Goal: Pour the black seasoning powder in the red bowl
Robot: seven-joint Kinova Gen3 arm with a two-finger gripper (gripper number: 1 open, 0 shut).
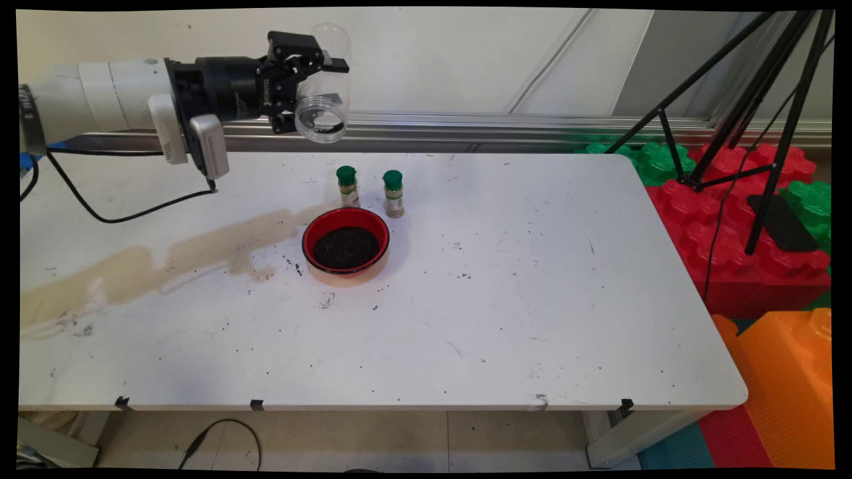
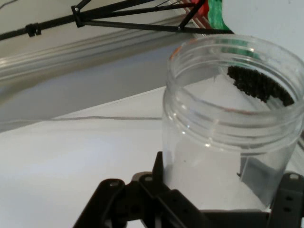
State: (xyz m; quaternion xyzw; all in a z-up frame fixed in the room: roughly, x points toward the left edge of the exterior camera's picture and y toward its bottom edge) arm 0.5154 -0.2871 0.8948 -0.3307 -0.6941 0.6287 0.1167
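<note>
White laminate forms the table point(image 1: 506, 319), its surface scuffed, peppered with dark specks and marked by the robot arm's tan shadow running from the left edge toward the middle. Behind it a pale wall is seen, with a metal rail along its foot. At the right, big moulded plastic blocks point(image 1: 752, 246) in red, green and orange are stacked on the floor, and a black tripod point(image 1: 752, 113) is planted among them.

Near the table's middle a round red bowl point(image 1: 345, 247) is set, filled with a dark granular material. Just behind it two small spice bottles point(image 1: 347, 187) with green caps are stood upright, side by side and slightly apart.

High above the table's far left part, the black gripper point(image 1: 318, 83) is held level, and a clear plastic jar point(image 1: 324, 85) is pinched between its jaws. The jar is cylindrical with a threaded neck; it is tilted close to sideways, mouth mainly toward the camera and partly toward the table. In the hand view the jar point(image 2: 228, 123) is seen through its ribbed rim, and a dark grainy patch shows inside that rim.
</note>
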